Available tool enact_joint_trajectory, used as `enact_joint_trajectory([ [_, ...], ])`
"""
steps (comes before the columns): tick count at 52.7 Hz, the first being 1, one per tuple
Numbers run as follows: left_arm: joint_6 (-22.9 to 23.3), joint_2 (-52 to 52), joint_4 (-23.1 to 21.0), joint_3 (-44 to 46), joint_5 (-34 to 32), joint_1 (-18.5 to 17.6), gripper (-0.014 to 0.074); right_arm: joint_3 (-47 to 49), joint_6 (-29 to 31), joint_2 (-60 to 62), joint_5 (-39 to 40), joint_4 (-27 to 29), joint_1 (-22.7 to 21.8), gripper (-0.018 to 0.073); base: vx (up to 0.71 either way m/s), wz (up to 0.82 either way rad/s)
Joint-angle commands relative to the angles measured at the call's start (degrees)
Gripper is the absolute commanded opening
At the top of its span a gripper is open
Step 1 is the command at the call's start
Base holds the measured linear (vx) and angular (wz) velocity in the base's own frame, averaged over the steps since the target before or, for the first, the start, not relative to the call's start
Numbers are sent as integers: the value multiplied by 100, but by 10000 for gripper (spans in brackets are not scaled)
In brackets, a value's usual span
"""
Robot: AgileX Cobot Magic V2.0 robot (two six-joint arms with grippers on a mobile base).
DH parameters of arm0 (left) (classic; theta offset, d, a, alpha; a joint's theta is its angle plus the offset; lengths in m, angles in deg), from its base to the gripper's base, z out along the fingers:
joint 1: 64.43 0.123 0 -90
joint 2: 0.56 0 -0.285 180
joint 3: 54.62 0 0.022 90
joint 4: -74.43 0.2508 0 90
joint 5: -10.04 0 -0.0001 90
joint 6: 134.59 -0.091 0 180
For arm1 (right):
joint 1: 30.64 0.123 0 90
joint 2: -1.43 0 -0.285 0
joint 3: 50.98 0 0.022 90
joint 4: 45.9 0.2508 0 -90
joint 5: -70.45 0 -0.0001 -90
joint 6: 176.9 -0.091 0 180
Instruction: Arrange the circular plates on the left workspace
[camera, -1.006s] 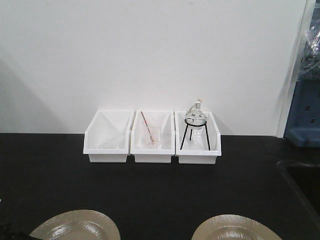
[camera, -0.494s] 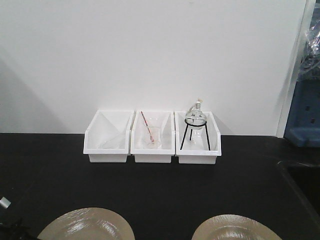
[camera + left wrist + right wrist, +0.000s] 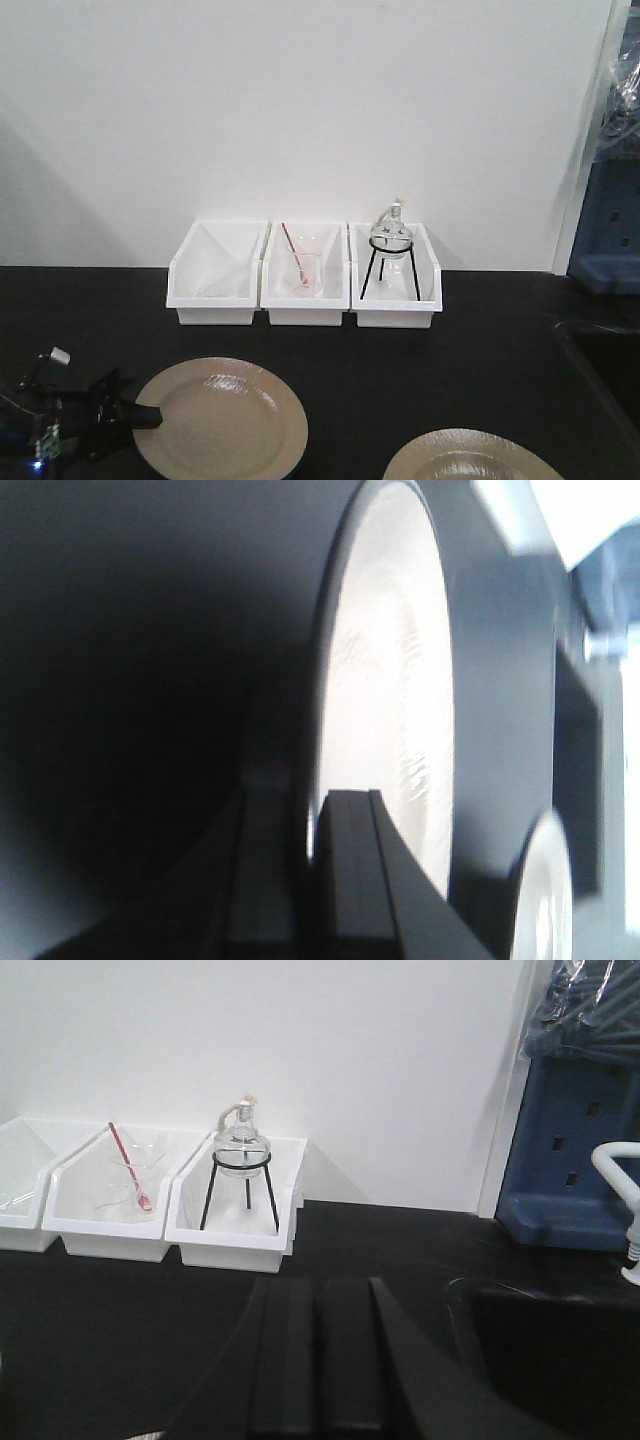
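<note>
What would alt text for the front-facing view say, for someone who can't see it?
The robot's left gripper clamps the left rim of a tan plate. A second plate lies to its right on the black countertop, with three white bins behind.

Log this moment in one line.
left gripper: shut on left plate | right gripper: shut, empty | right plate: on countertop

The front view looks across the counter (image 3: 480, 350) to the bins (image 3: 305, 300) at the far wall (image 3: 300, 100). The left wrist view, rolled sideways, hugs one plate (image 3: 385, 680) (near-left in front). The right wrist view shares the bins.
</note>
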Motion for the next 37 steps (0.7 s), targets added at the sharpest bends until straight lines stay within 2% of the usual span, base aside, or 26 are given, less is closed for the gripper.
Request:
enact_joint_trajectory([
  [1,181,-116,-512,414,124,-179,-3,218,33,12,498,-46,-7,-4,0,0],
  [13,559,408,-509,992,96,-616,-3,218,38,12,496,-66,-7,-4,0,0],
  [21,598,654,-616,1198,1,-872,-1,218,49,12,504,-67,-7,-4,0,0],
  [26,598,688,-639,1198,-299,-964,8,218,61,12,504,-67,-7,-4,0,0],
  [32,587,689,-600,1198,-528,-999,58,218,61,12,504,-67,-7,-4,0,0],
  [37,442,689,-605,1198,-511,-999,145,218,61,12,498,-67,-7,-4,0,0],
])
